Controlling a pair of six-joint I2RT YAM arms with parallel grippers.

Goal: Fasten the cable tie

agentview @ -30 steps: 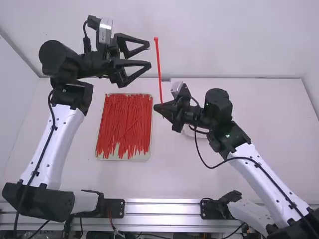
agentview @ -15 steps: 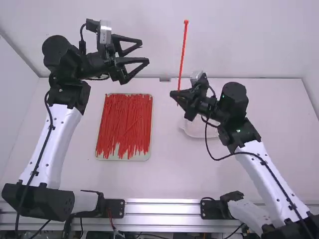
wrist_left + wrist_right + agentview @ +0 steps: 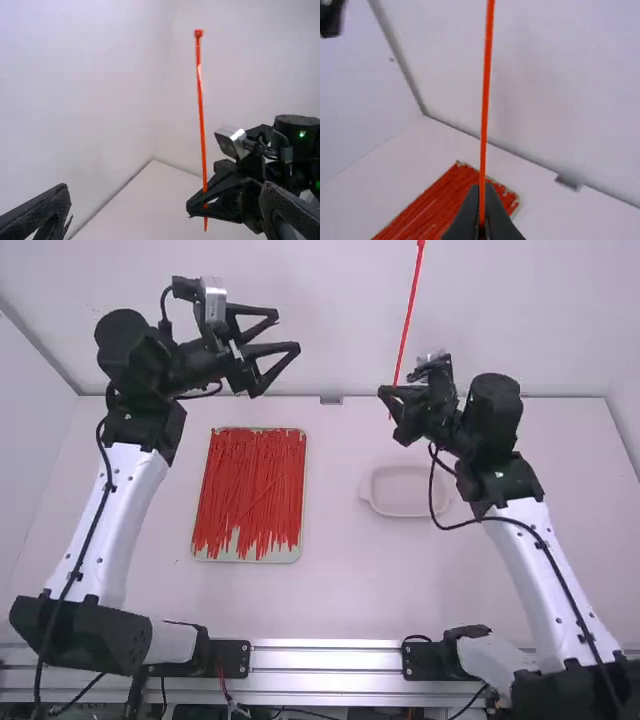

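My right gripper [image 3: 392,401] is shut on a red cable tie [image 3: 407,312] near its lower end and holds it almost upright above the table, its head at the top. The same cable tie [image 3: 200,115] rises from that right gripper [image 3: 204,206] in the left wrist view, and the cable tie [image 3: 485,105] runs up from between my closed fingers [image 3: 470,210] in the right wrist view. My left gripper [image 3: 285,332] hangs high at the back left, open and holding nothing, well apart from the tie.
A tray [image 3: 204,553] filled with several red cable ties [image 3: 250,490] lies on the table left of the middle. A shallow white dish [image 3: 405,491] sits below the right gripper. The white back wall stands close behind both grippers.
The right gripper has carried the cable tie up and to the right, away from the tray to above the white dish. The left gripper has shifted only slightly.
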